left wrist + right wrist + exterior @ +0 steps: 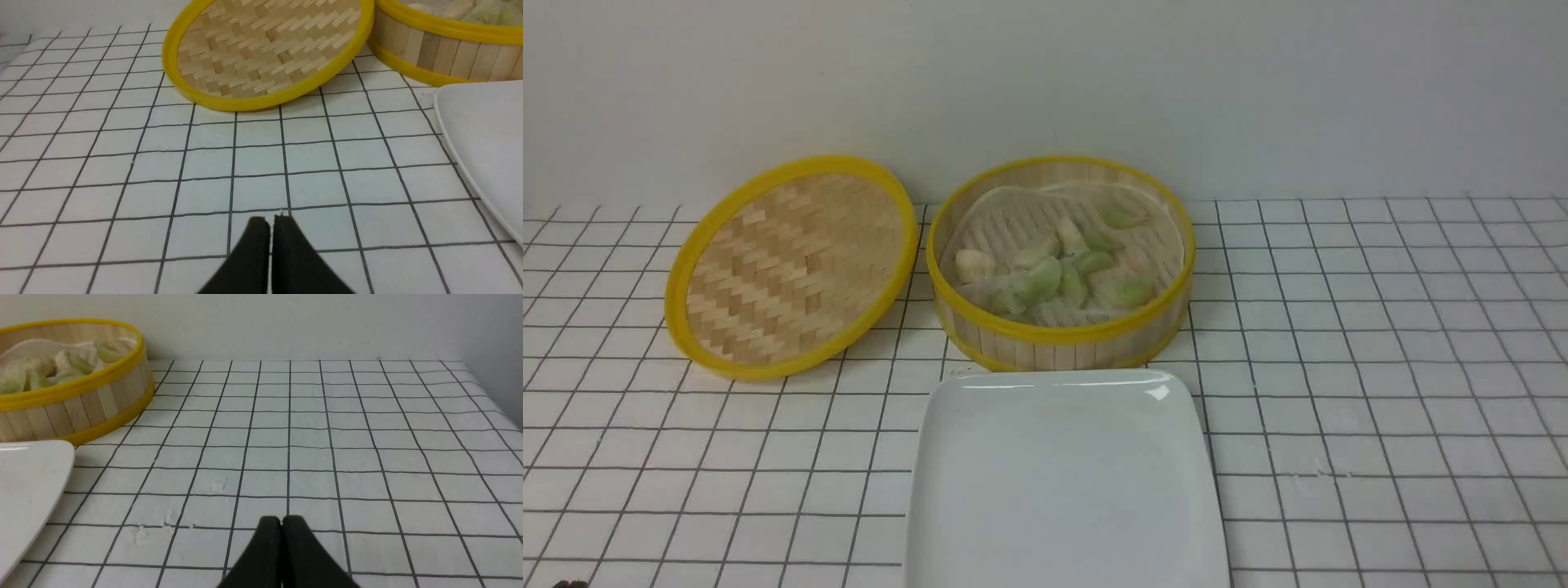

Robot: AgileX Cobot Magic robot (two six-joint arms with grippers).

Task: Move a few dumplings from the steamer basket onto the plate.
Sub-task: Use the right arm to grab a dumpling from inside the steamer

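Observation:
The steamer basket (pixel 1062 335) stands at the table's middle back, its yellow rim round a white liner. Several pale green and whitish dumplings (pixel 1045 273) lie heaped inside it. Just in front of it sits the white square plate (pixel 1062 490), with nothing on it. Neither arm shows in the front view. In the left wrist view my left gripper (pixel 271 222) is shut and empty over the grid cloth, well short of the plate's edge (pixel 482 134). In the right wrist view my right gripper (pixel 281 522) is shut and empty, with the steamer basket (pixel 81 408) and plate (pixel 28 477) off to one side.
The woven lid (pixel 792 269) with a yellow rim leans tilted against the basket's left side. A white cloth with a black grid (pixel 1380 367) covers the table. A pale wall (pixel 1045 82) runs close behind the basket and lid.

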